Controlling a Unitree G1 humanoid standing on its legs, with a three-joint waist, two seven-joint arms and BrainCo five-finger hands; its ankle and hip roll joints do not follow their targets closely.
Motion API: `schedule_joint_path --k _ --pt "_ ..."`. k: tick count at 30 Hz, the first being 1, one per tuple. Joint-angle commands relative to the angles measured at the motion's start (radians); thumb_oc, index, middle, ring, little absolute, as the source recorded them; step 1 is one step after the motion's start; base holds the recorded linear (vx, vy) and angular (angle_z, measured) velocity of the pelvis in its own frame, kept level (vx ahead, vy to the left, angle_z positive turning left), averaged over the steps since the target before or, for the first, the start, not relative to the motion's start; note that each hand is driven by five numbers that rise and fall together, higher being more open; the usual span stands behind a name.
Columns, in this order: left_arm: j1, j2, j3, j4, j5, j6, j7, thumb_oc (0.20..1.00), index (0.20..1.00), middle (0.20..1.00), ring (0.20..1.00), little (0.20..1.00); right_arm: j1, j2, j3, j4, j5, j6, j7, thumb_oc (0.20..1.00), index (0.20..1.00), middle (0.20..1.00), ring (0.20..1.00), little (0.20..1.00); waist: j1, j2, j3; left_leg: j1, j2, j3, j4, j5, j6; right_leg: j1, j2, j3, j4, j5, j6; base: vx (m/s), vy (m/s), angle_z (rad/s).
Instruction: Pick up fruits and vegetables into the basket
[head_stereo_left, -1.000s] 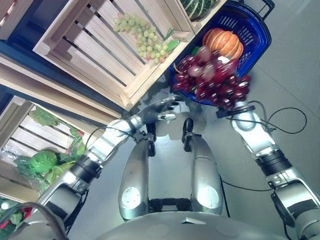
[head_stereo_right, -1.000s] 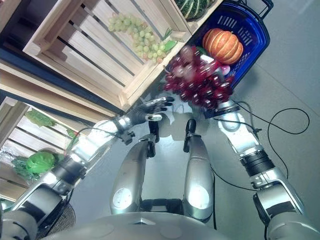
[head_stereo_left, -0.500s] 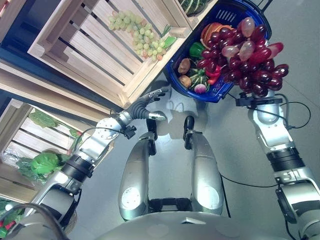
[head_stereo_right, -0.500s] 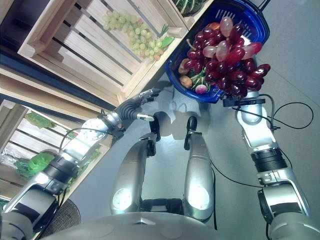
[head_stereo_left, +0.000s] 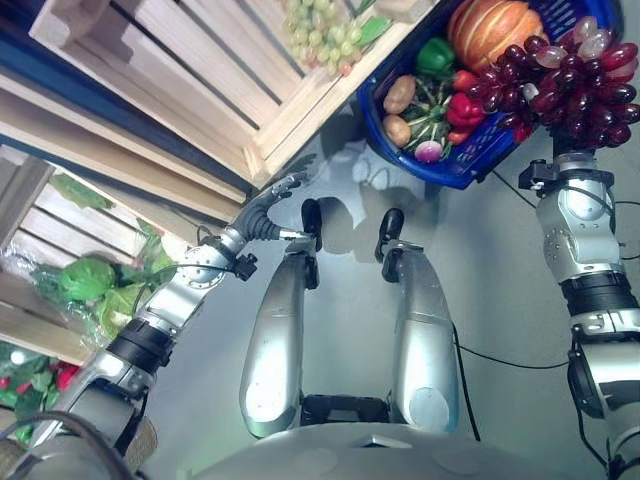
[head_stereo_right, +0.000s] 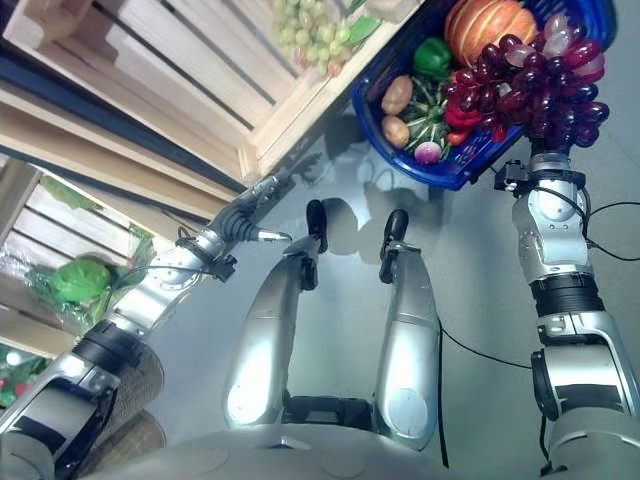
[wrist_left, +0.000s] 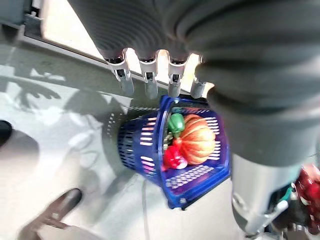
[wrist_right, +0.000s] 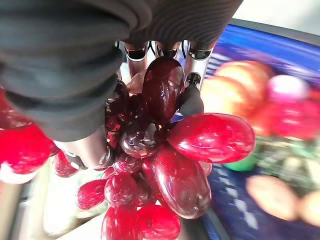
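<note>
A big bunch of red grapes (head_stereo_left: 575, 85) hangs over the right rim of the blue basket (head_stereo_left: 470, 165). My right hand (wrist_right: 134, 52) is shut on it, fingers and thumb curled round the bunch from below. The basket stands on the floor and holds an orange pumpkin (head_stereo_left: 490, 28), a green pepper (head_stereo_left: 435, 57), a red pepper (head_stereo_left: 465, 105), two potatoes (head_stereo_left: 400, 93) and a small radish (head_stereo_left: 428, 151). My left hand (head_stereo_left: 270, 205) is open and holds nothing, low by the corner of the wooden crate, left of the basket.
A slatted wooden crate (head_stereo_left: 200, 90) with green grapes (head_stereo_left: 320, 35) stands left of the basket. A lower crate at the left holds lettuce (head_stereo_left: 85, 280) and leafy greens. Grey floor lies right of the basket.
My right hand has carried the red grapes from the basket's near side down and right, over its right rim. The view has shifted. The left hand stays open by the crate corner.
</note>
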Motion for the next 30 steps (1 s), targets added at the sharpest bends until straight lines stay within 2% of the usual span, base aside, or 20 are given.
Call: schedule_joint_path --k 1,7,11,12,19,21,23,24,25,27,30 --pt "0.052 0.006 -0.044 -0.118 0.032 -0.030 0.038 1.000 1.000 1.000 1.000 1.000 -0.084 -0.088 -0.004 0.007 0.093 -0.004 0.007 0.200 0.200 0.200 0.200 0.200 -0.006 0.072 -0.055 0.001 -0.044 0.047 0.109 -0.210 0.042 -0.001 0.040 -0.026 0.003 -0.014 0.067 0.04 -0.060 0.05" --pt "0.036 -0.009 -0.095 -0.106 -0.016 -0.003 0.075 1.000 1.000 1.000 1.000 1.000 -0.182 -0.096 0.034 0.160 0.172 0.062 -0.017 0.200 0.200 0.200 0.200 0.200 0.019 0.105 -0.055 -0.084 -0.043 0.040 0.121 -0.201 0.048 -0.096 0.032 -0.031 0.040 -0.022 0.060 -0.01 -0.046 0.08" --pt "0.026 -0.039 -0.131 -0.086 0.001 -0.010 0.129 1.000 1.000 1.000 1.000 1.000 -0.243 -0.098 0.044 0.241 0.199 0.115 -0.003 0.200 0.200 0.200 0.200 0.200 0.031 0.132 -0.055 -0.142 -0.043 0.036 0.125 -0.190 0.049 -0.163 0.029 -0.026 0.063 -0.027 0.058 -0.01 -0.012 0.06" --pt "0.026 -0.041 -0.133 -0.085 0.004 -0.008 0.135 1.000 1.000 1.000 1.000 1.000 -0.247 -0.100 0.046 0.246 0.200 0.125 -0.001 0.200 0.200 0.200 0.200 0.200 0.032 0.134 -0.055 -0.147 -0.043 0.036 0.125 -0.189 0.049 -0.169 0.028 -0.025 0.065 -0.027 0.058 0.00 0.000 0.00" --pt "0.019 -0.050 -0.151 -0.064 0.030 -0.028 0.173 1.000 1.000 1.000 1.000 1.000 -0.282 -0.106 0.072 0.366 0.297 0.309 0.042 0.200 0.200 0.200 0.200 0.200 0.042 0.149 -0.055 -0.198 -0.037 0.030 0.127 -0.180 0.047 -0.225 0.024 -0.022 0.082 -0.029 0.052 0.00 -0.013 0.02" --pt "0.018 -0.048 -0.153 -0.065 0.042 -0.030 0.176 1.000 1.000 1.000 1.000 1.000 -0.285 -0.102 0.068 0.411 0.318 0.336 0.049 0.200 0.200 0.200 0.200 0.200 0.047 0.150 -0.055 -0.201 -0.037 0.027 0.123 -0.177 0.049 -0.227 0.026 -0.025 0.077 -0.026 0.051 -0.02 -0.038 0.02" --pt "0.014 -0.046 -0.158 -0.063 0.063 -0.039 0.183 1.000 1.000 1.000 1.000 1.000 -0.289 -0.094 0.062 0.448 0.344 0.335 0.037 0.200 0.200 0.200 0.200 0.200 0.050 0.149 -0.055 -0.199 -0.037 0.025 0.118 -0.175 0.050 -0.224 0.029 -0.027 0.072 -0.023 0.051 -0.02 -0.039 0.02" --pt "0.014 -0.046 -0.162 -0.064 0.072 -0.043 0.187 1.000 1.000 1.000 1.000 1.000 -0.290 -0.090 0.057 0.462 0.357 0.321 0.028 0.291 0.291 0.291 0.291 0.291 0.052 0.149 -0.055 -0.198 -0.038 0.023 0.116 -0.174 0.051 -0.222 0.031 -0.028 0.069 -0.021 0.052 -0.02 -0.033 0.02" --pt "0.014 -0.046 -0.165 -0.066 0.079 -0.043 0.189 1.000 1.000 1.000 1.000 1.000 -0.290 -0.089 0.055 0.469 0.363 0.312 0.027 1.000 1.000 1.000 1.000 1.000 0.053 0.149 -0.055 -0.198 -0.038 0.022 0.115 -0.174 0.051 -0.220 0.032 -0.028 0.068 -0.021 0.052 -0.02 -0.034 0.02" --pt "0.014 -0.045 -0.172 -0.066 0.103 -0.042 0.195 1.000 1.000 1.000 1.000 1.000 -0.287 -0.084 0.043 0.487 0.375 0.316 0.042 1.000 1.000 1.000 1.000 1.000 0.055 0.146 -0.055 -0.189 -0.041 0.018 0.110 -0.174 0.051 -0.209 0.033 -0.032 0.060 -0.018 0.054 0.00 0.000 0.00" --pt "0.009 -0.050 -0.183 -0.066 0.124 -0.039 0.211 1.000 1.000 1.000 1.000 1.000 -0.290 -0.072 0.041 0.509 0.324 0.291 0.013 1.000 1.000 1.000 1.000 1.000 0.054 0.144 -0.055 -0.167 -0.043 0.018 0.095 -0.171 0.050 -0.189 0.037 -0.034 0.042 -0.010 0.056 -0.04 0.012 0.01"
